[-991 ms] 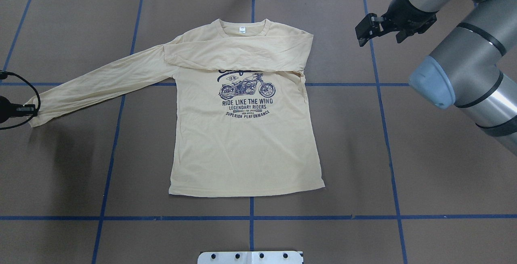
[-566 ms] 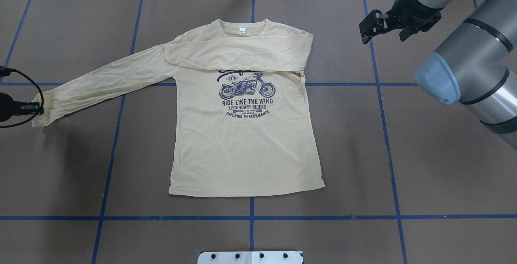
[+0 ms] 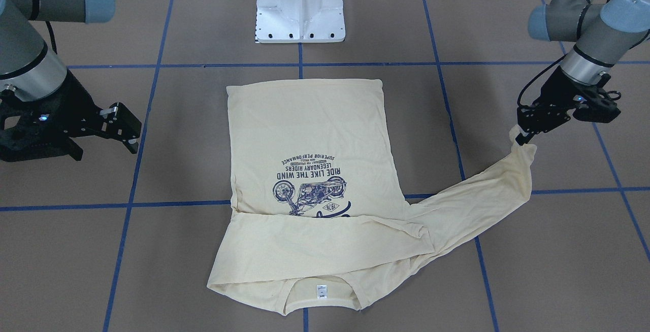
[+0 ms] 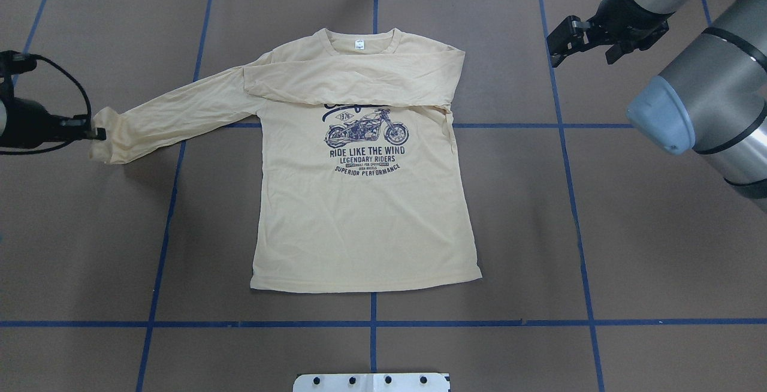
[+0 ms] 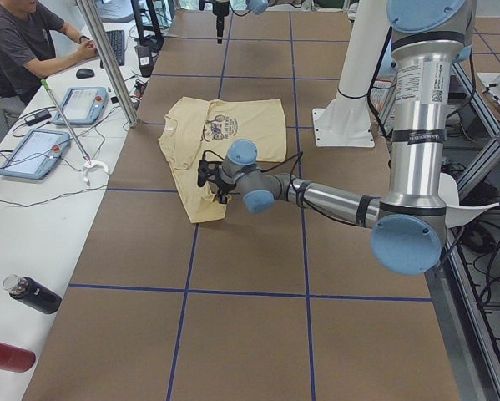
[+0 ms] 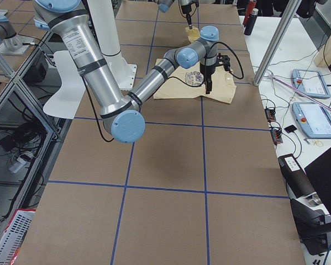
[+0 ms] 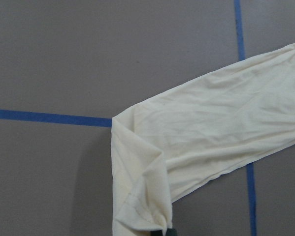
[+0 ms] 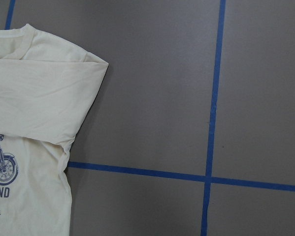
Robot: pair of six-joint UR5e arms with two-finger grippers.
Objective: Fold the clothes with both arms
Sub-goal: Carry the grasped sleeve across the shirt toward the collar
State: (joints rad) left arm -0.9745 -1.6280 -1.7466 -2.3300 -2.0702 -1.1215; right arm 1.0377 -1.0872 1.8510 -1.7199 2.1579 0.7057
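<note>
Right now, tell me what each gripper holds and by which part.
The left gripper holds the T-shirt by the cuff end of its outstretched sleeve. The right gripper is open and holds nothing.

A pale cream-yellow shirt sleeve [image 7: 211,132] stretches over the brown table [image 7: 63,54], and its cuff end [image 7: 137,211] is bunched and folded over itself. One blue tape line [image 7: 49,117] meets the sleeve's fold, and another [image 7: 240,29] passes beneath the sleeve farther along.

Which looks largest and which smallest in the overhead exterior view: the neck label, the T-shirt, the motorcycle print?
1. T-shirt
2. motorcycle print
3. neck label
No two look alike in size. The print and label sit on the flat shirt, so nearness does not skew this.
</note>
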